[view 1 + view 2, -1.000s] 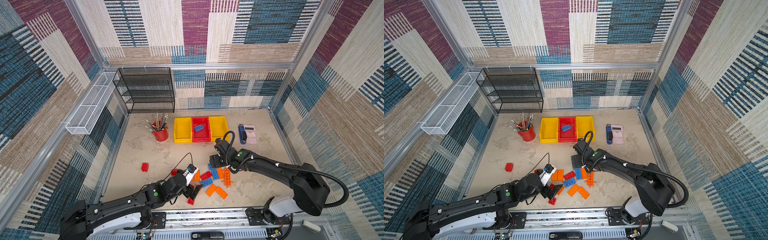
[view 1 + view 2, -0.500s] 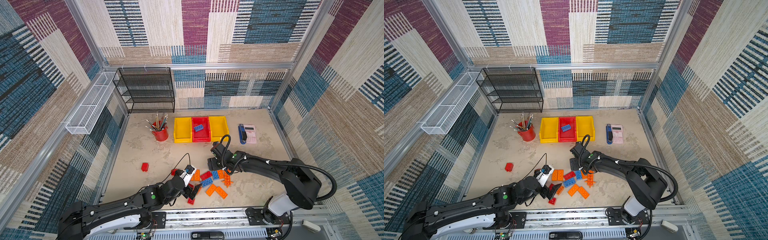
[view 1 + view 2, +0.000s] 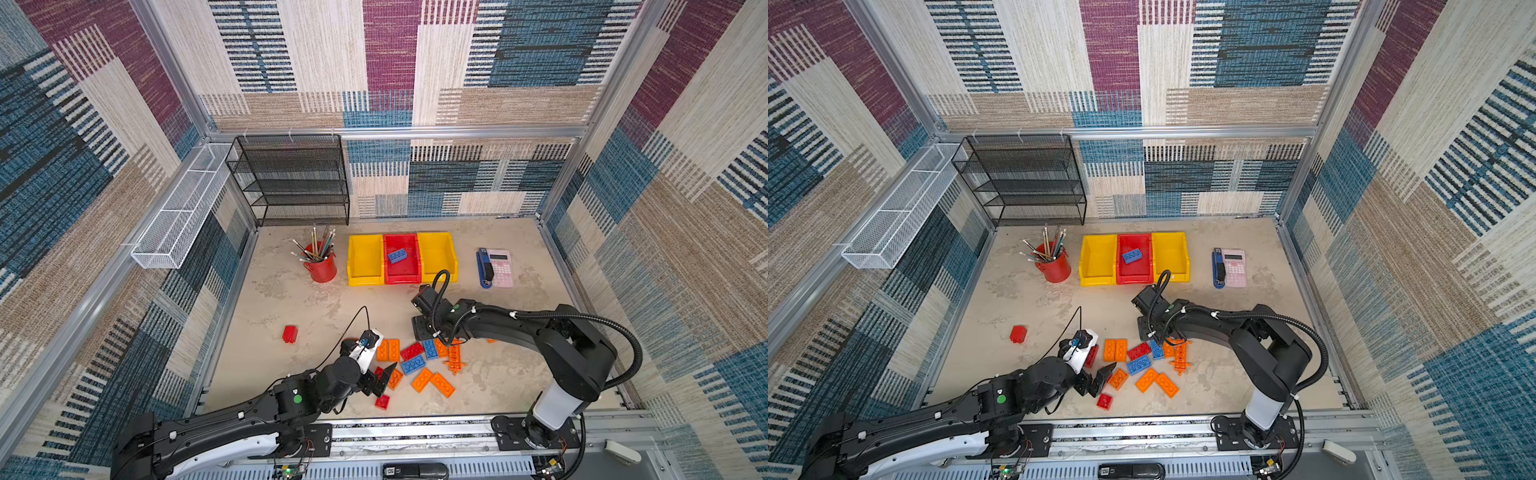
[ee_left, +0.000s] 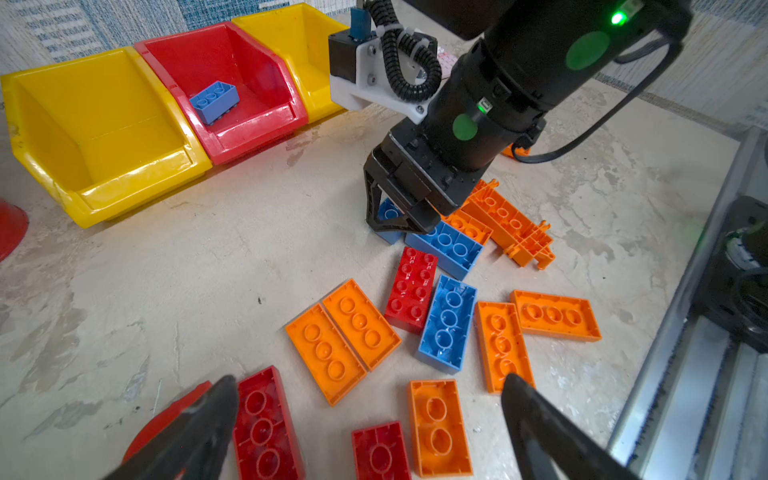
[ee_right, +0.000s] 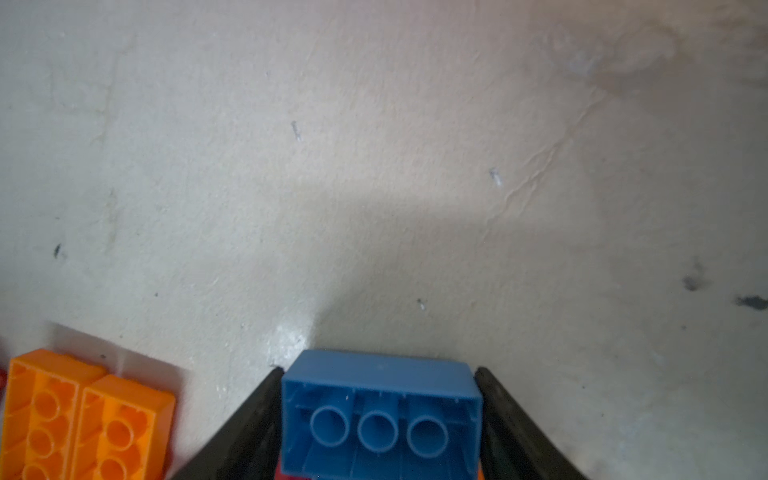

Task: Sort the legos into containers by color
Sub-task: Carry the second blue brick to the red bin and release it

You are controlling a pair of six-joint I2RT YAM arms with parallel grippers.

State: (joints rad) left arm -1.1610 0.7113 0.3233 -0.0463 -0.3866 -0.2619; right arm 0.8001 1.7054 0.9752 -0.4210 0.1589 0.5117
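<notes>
1. Eight orange legos (image 4: 361, 324) in all: seven flat bricks and one long tabbed piece (image 4: 511, 226). One brick is half hidden behind the right arm (image 3: 519, 328).
2. Five red legos (image 4: 411, 289), counting the lone red brick (image 3: 289, 333) lying apart.
3. Four blue legos (image 4: 446, 322), as far as the views separate them: two on the worktop (image 3: 291, 299), one between the right gripper's fingers, one in the red container (image 3: 405, 272).
4. Three containers: that red one and two yellow containers (image 3: 365, 259).
5. One each: pencil cup (image 3: 322, 270), black mesh shelf (image 3: 299, 183), white wire basket (image 3: 178, 216), stapler (image 3: 484, 268), calculator (image 3: 500, 268).
6. Two robot arms.

You're looking at red, orange and blue legos (image 3: 412, 365), a mottled beige surface (image 3: 519, 374), two yellow containers (image 3: 365, 259), one red container (image 3: 401, 271) and striped walls (image 3: 457, 62).
</notes>
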